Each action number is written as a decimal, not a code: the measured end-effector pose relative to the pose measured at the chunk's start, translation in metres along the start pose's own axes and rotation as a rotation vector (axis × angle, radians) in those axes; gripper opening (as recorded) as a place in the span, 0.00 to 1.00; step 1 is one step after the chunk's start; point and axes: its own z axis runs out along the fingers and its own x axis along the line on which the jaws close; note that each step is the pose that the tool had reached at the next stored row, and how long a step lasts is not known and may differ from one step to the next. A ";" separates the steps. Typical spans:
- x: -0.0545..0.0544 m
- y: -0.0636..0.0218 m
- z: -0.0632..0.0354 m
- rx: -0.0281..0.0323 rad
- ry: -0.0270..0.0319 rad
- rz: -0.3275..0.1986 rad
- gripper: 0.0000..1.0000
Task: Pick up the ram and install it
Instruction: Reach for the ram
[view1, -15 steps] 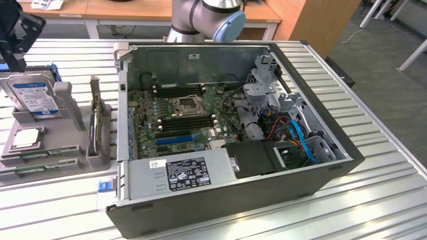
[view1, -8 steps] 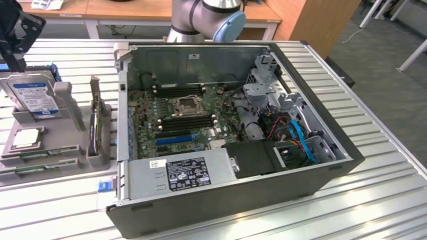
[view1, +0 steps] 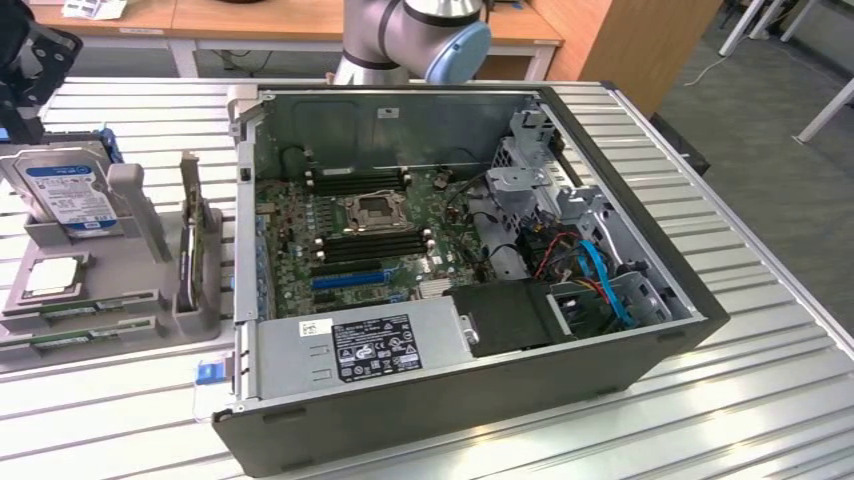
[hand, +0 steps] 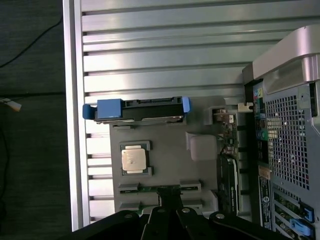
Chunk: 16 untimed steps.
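Slatted aluminium table (view1: 747, 300) carries everything, with wooden desks standing behind it. Along the table's edge at the exterior view's left lies a grey parts tray (view1: 134, 272). At its far corner a hard drive (view1: 74, 195) with a blue-white label stands upright. Nearer sits a square silver processor (view1: 54, 275). Then comes the ram (view1: 80, 304): thin green sticks resting in grey holders along the tray's near edge, one just beside the other. An expansion card (view1: 200, 255) stands upright at the tray's side nearest the computer case (view1: 641, 370). That case lies open at the table's middle, with its motherboard (view1: 287, 215) and dark memory slots (view1: 380, 245) bare. A power supply (view1: 367, 345) sits at the near wall and blue cables (view1: 601, 280) toward the exterior view's right. The arm (view1: 400, 35) rises behind the case.

In the wrist view the gripper (hand: 168, 194) looks down on the tray. Its dark fingers (hand: 161, 217) are pressed together with nothing between them, lined up over the middle of one ram stick. They are well above it, not touching it.

The ram looks light, stiff and thin, and probably fragile under bending. Its flat faces at mid-length, clear of the contact edge, seem the safest place to pinch, squarely, since so slim a board could tilt or slip
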 end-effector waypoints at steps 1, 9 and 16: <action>0.001 -0.0001 0.0001 -0.0001 -0.0002 0.000 0.10; 0.002 -0.0002 0.0001 0.0000 -0.0003 -0.002 0.10; 0.002 -0.0002 0.0002 0.0011 0.0005 -0.022 0.10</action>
